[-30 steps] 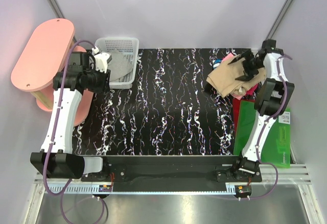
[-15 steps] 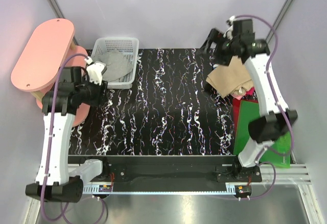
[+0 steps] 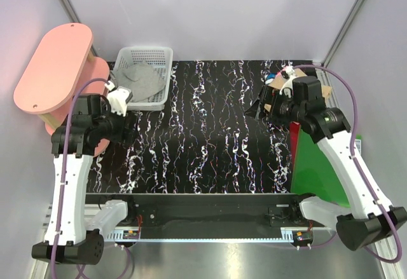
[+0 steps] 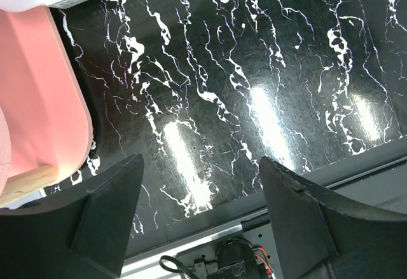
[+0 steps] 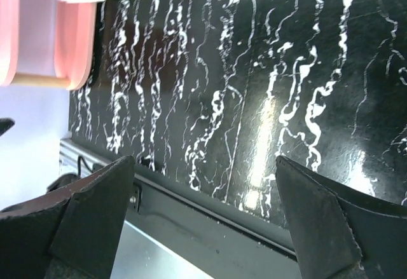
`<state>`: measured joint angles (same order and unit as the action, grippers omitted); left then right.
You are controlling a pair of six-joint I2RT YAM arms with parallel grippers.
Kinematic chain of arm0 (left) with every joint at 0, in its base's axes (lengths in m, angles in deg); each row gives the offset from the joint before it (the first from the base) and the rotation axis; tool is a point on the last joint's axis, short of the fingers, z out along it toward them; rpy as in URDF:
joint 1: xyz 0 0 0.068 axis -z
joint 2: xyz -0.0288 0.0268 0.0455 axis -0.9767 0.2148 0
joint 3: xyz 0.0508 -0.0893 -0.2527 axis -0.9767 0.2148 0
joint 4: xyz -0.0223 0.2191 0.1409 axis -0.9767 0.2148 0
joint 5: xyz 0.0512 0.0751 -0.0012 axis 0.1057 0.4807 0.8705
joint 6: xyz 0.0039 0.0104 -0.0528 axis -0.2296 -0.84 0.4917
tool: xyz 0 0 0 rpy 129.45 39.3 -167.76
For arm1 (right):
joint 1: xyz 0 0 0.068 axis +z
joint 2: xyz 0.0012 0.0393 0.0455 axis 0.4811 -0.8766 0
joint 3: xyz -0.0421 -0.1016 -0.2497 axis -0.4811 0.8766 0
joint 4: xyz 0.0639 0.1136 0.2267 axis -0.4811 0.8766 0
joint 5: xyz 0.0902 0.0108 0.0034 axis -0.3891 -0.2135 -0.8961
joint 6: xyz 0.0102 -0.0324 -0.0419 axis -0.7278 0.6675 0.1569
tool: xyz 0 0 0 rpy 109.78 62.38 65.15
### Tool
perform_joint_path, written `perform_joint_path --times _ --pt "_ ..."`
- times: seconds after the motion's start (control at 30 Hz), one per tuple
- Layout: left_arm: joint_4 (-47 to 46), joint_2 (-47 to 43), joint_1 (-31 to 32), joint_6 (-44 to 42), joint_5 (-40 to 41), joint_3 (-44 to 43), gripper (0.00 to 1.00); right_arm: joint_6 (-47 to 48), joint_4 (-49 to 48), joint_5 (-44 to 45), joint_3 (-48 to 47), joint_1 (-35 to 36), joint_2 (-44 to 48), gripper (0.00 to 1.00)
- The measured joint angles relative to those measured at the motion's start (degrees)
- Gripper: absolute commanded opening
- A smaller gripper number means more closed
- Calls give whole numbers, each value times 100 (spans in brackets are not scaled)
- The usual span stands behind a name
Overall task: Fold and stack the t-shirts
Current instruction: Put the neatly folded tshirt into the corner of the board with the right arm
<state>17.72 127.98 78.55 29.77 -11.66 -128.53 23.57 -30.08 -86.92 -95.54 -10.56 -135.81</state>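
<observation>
T-shirts sit at the far corners: the grey t-shirt (image 3: pixel 143 79) lies in the white basket (image 3: pixel 159 51) on the left, and the tan t-shirt (image 3: pixel 273 93) is bunched on the right, partly hidden by the right arm. The left gripper (image 4: pixel 200 164) and right gripper (image 5: pixel 205 161) hang over the black table (image 3: pixel 203 139), fingers spread and empty. This looks like a pause between grasps, so next one arm must pinch a shirt's edge and drag it to the middle.

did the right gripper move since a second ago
Yes. The right gripper has swung left, off the line of the green sheet, and toward the arms' bases. It is now open over the black table.
</observation>
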Motion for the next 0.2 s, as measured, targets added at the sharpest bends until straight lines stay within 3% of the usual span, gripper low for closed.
perform_joint_path --times 0.2 --pt "-96 -420 0 7 28 243 93 0 -50 -153 157 116 258 99"
